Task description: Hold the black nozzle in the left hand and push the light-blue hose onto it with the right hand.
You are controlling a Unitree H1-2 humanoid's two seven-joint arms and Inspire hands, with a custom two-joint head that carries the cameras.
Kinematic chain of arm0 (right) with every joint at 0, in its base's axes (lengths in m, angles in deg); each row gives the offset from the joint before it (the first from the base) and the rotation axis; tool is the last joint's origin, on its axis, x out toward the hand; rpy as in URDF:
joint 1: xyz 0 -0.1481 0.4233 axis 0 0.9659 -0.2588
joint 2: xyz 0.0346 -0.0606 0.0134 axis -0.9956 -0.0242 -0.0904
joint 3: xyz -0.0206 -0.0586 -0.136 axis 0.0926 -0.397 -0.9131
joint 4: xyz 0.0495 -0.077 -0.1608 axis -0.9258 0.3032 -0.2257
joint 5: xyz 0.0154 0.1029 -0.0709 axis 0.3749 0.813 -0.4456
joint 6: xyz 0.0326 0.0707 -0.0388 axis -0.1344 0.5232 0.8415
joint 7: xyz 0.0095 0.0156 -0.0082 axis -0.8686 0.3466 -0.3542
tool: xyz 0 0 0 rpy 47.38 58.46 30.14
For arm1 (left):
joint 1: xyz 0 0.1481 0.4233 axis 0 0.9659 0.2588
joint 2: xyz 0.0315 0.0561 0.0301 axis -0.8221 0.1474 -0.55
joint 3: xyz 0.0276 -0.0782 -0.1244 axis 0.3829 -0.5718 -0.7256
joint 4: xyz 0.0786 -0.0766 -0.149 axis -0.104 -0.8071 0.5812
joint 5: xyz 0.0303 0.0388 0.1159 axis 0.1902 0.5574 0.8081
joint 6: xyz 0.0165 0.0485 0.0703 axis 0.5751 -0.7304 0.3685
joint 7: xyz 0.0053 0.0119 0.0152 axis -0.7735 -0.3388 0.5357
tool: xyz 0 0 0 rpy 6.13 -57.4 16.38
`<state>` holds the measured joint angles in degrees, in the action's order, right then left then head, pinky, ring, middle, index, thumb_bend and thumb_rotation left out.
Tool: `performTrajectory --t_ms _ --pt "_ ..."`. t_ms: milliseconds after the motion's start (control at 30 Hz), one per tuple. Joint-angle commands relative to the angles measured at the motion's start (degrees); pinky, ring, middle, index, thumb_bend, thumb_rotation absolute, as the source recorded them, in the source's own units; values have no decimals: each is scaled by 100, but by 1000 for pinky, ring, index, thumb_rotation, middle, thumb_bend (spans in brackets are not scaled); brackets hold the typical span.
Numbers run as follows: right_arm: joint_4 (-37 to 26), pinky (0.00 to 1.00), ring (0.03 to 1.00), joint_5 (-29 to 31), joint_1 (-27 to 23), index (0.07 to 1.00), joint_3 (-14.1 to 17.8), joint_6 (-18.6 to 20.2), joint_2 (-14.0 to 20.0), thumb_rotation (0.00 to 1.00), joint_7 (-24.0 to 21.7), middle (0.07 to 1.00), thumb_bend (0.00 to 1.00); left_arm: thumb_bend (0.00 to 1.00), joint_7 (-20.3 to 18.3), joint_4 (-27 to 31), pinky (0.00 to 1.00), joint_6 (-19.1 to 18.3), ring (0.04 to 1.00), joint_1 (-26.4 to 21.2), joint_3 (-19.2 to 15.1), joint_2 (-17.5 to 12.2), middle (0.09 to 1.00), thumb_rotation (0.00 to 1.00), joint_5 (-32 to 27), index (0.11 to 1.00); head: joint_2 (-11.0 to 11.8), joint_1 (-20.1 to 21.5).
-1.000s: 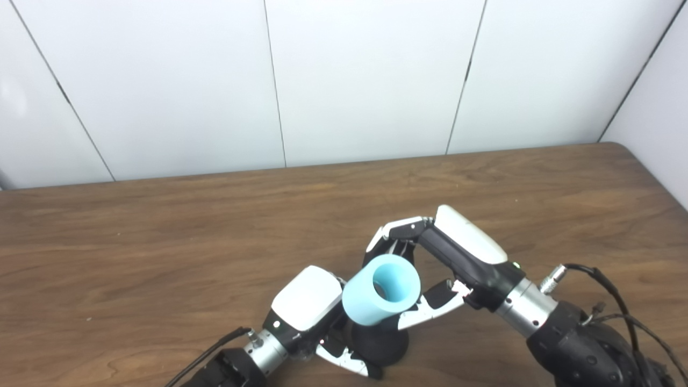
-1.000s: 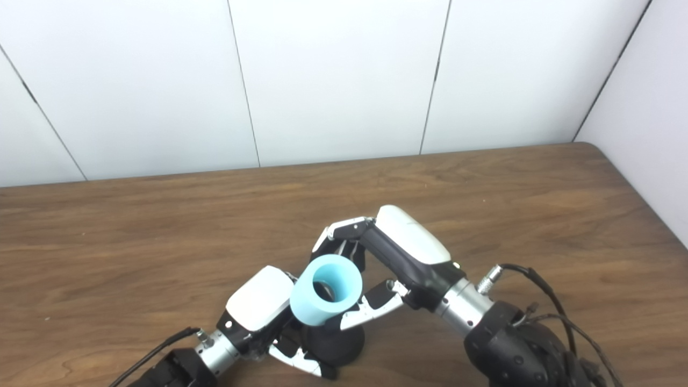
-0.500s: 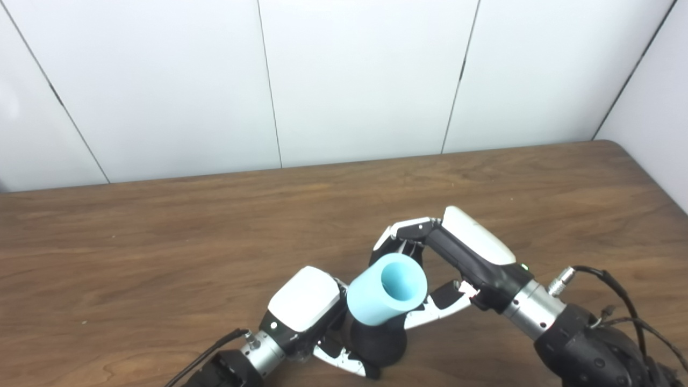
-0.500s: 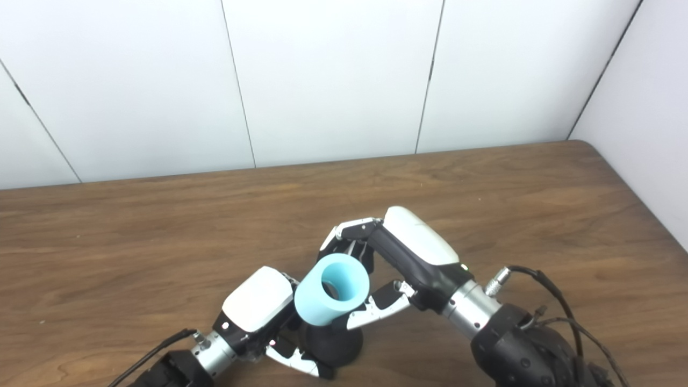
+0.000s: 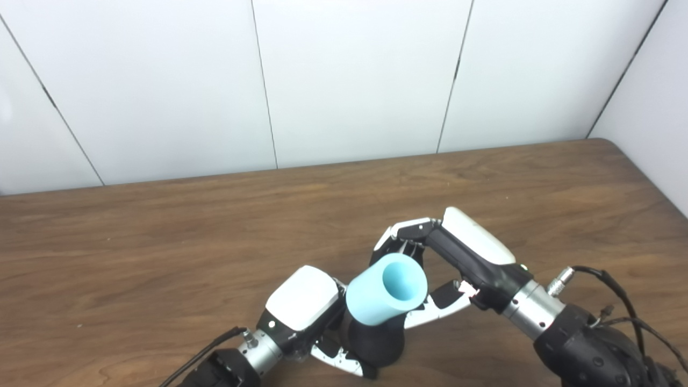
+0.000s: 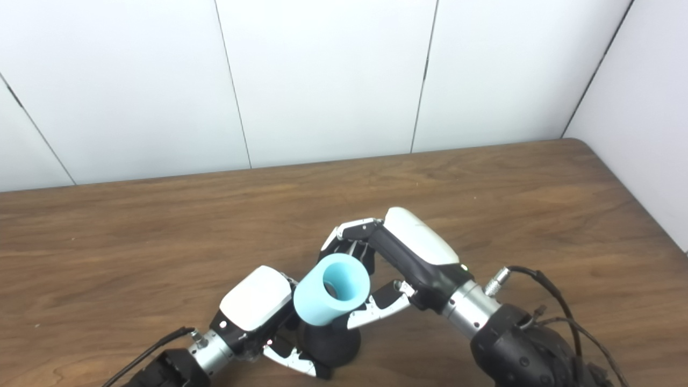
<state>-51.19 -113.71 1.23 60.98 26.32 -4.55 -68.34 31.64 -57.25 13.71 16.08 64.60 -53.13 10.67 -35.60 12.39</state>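
Near the front edge of the wooden table (image 5: 161, 226), a little right of its middle, the two hands meet around the task's parts. The black nozzle (image 5: 376, 344) stands with its wide rounded base low, close to the table, and the left hand (image 5: 306, 306) is wrapped around it from the left, its white back turned up and its fingers (image 5: 344, 363) curling under and in front of the base. The light-blue hose (image 5: 384, 290), a short thick tube, sits on top of the nozzle, tilted so that its open end faces up and toward the right. Through that opening, in the right eye view, a dark part of the nozzle shows inside the tube. The right hand (image 5: 446, 263) comes in from the right and clasps the hose: its fingers (image 5: 400, 239) bend down behind the tube's far side, and its thumb (image 5: 435, 306) presses against the near right side, just above the nozzle's base. A cable (image 5: 613, 290) loops off the right wrist near the table's front right corner.
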Motion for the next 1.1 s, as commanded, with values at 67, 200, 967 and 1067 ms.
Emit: performTrajectory --t_ms 67,200,967,1067 --pt "-358 328 429 -115 -157 501 106 -23 113 0 9 510 497 521 -1456 -344 80 -272 140 506 384 -523 209 39 524 473 -6 2" --pt "-363 323 428 -164 -133 506 85 -35 94 0 7 514 496 523 -1522 -203 79 -330 139 499 371 -502 208 43 530 472 -11 7" --pt "-352 318 424 -158 -75 511 83 -76 39 0 -17 514 495 1000 -1352 92 676 -437 713 746 -65 -164 720 457 120 715 -8 3" --pt "-356 319 424 -167 -85 509 77 -62 34 0 -28 514 496 1000 -1329 96 688 -440 718 786 -135 -91 718 458 78 711 -6 6"
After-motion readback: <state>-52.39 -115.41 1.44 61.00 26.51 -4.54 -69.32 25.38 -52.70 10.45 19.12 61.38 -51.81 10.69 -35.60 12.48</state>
